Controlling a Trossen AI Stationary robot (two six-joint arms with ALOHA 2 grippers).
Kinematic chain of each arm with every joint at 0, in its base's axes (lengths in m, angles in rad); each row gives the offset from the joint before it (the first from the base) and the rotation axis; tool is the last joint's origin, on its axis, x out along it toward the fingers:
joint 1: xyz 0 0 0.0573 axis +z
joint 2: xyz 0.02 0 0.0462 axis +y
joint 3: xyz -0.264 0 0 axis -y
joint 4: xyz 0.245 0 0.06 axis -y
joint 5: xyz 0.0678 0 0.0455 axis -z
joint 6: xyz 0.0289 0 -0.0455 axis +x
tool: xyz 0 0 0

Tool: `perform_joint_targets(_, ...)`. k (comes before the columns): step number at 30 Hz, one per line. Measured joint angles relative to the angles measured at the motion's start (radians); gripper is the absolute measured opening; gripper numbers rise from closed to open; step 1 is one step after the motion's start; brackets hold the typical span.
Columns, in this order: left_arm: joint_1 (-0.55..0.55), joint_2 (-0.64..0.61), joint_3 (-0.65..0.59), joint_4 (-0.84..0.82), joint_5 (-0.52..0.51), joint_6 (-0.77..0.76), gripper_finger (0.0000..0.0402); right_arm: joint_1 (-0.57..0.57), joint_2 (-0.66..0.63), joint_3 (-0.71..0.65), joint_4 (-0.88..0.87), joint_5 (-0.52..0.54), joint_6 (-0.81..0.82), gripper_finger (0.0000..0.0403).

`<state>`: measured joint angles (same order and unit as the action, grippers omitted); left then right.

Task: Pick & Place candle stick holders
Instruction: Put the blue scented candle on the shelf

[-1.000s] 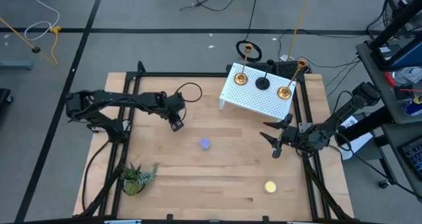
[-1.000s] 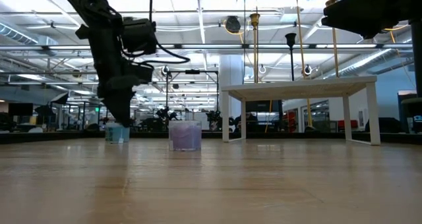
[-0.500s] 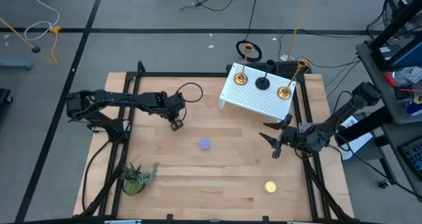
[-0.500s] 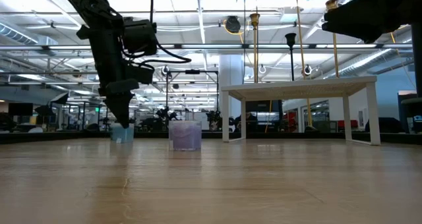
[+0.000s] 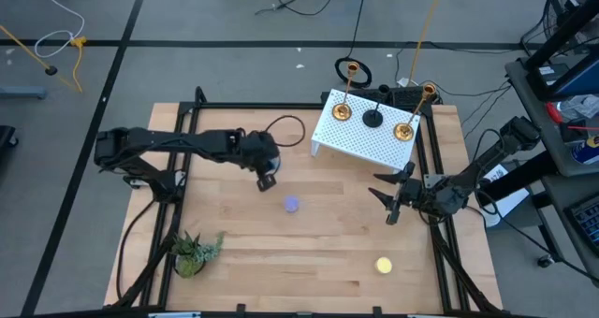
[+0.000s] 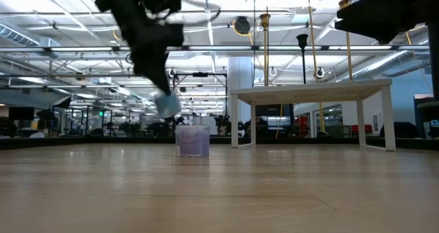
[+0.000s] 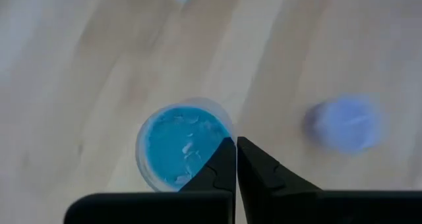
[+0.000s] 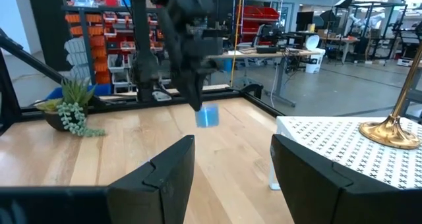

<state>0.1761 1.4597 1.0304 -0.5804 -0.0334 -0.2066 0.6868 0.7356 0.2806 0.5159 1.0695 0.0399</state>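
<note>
Your left jaws are pinched nearly together on the rim of the blue holder, one finger inside the cup and one outside, and it hangs clear of the worktop near its middle, toward ten o'clock from the lilac holder. Your right jaws stand about half open with nothing between them, waiting near the three o'clock edge. By my reading you are partway through: two brass holders, one toward the rear and one toward the right, and the black holder between them already stand on the white perforated stand at one o'clock, so the blue one is in transit, while the lilac one at centre and the yellow holder at five o'clock are still to be moved, if the stand is the goal. The low holders are short round cups; the blue one looks translucent with a waxy, uneven blue fill. The brass ones are shiny, with round bases and slim stems; the black one is matte. The worktop is pale, smooth wood grain, and a small green plant sits at seven o'clock.
</note>
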Motion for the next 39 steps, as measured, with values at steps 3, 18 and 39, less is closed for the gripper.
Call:
perform_joint_targets(3, -0.034, 0.009, 0.104, 0.002, -0.002, 0.042, 0.0003, 0.000, 0.000, 0.000, 0.020, 0.001, -0.012, 0.0196)
perform_joint_targets(18, -0.049, 0.345, 0.642, 0.034, -0.016, 0.299, 0.0001, 0.000, 0.000, 0.000, 0.028, -0.001, -0.059, 0.0196)
perform_joint_targets(39, 0.122, 0.604, 0.958, -0.170, 0.032, 0.262, 0.0006, 0.000, 0.000, 0.000, -0.162, 0.001, -0.032, 0.0196)
